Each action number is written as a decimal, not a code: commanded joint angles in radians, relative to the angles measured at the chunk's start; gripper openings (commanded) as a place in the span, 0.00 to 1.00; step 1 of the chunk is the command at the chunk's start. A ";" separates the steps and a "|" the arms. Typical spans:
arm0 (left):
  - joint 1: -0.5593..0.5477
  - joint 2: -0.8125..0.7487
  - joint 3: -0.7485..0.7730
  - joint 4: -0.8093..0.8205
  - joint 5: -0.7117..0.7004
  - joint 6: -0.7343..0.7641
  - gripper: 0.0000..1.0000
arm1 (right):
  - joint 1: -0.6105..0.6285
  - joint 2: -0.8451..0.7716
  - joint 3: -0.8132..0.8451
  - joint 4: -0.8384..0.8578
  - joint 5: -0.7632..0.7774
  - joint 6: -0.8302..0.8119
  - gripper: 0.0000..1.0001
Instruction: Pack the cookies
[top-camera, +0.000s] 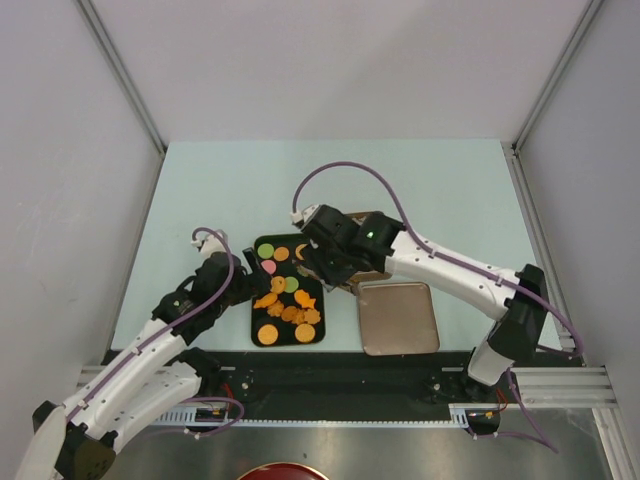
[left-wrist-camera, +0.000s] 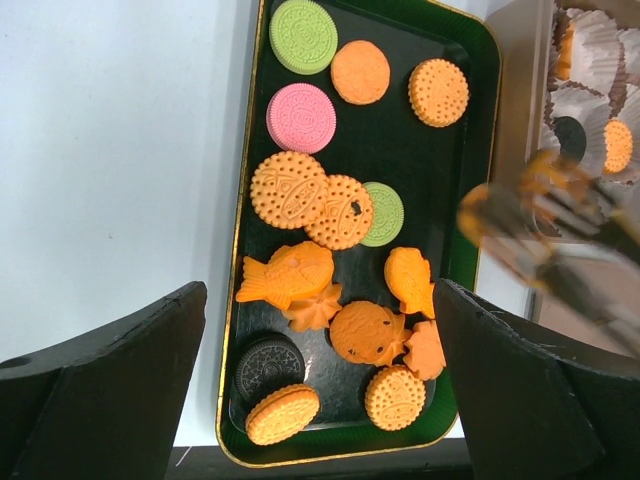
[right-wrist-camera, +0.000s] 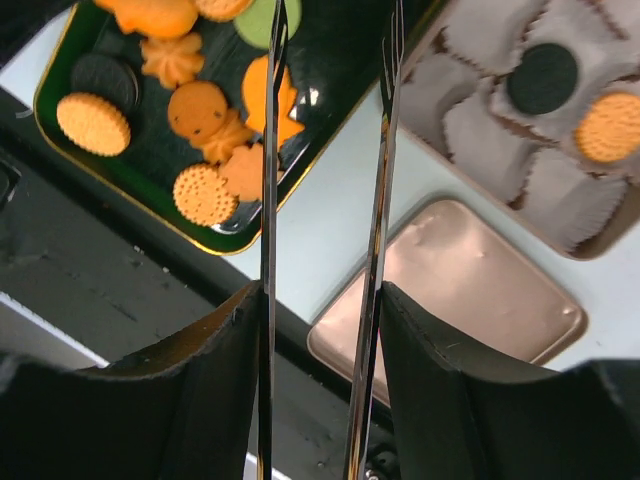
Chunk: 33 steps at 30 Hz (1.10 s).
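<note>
Right fingers (right-wrist-camera: 205, 385) pinch tongs (right-wrist-camera: 377, 210) — tips cut off.

Orange, green, pink, dark cookies (left-wrist-camera: 289, 189); black tray (left-wrist-camera: 400, 140)

Setting: a robotics laboratory test cell. Plain grey wall panels (top-camera: 330, 60) closed in three sides and were held by bare aluminium posts (top-camera: 120, 75). The pale green tabletop (top-camera: 420, 180) ended at a slotted aluminium rail (top-camera: 560, 385) on its near edge. A white left arm (top-camera: 150, 350) and right arm (top-camera: 450, 270) were mounted there. Purple cable (top-camera: 345, 168) looped exposed above the right arm. A small wired unit (top-camera: 205, 410) sat below the rail.
</note>
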 joint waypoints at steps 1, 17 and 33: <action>0.005 -0.032 0.033 -0.012 -0.020 -0.023 1.00 | 0.042 0.049 0.039 0.014 -0.021 0.020 0.53; 0.008 -0.023 0.022 -0.001 -0.014 -0.029 1.00 | 0.128 0.089 -0.010 0.011 -0.065 0.037 0.53; 0.008 -0.020 0.017 -0.001 -0.013 -0.030 1.00 | 0.126 0.119 -0.061 0.026 -0.047 0.031 0.52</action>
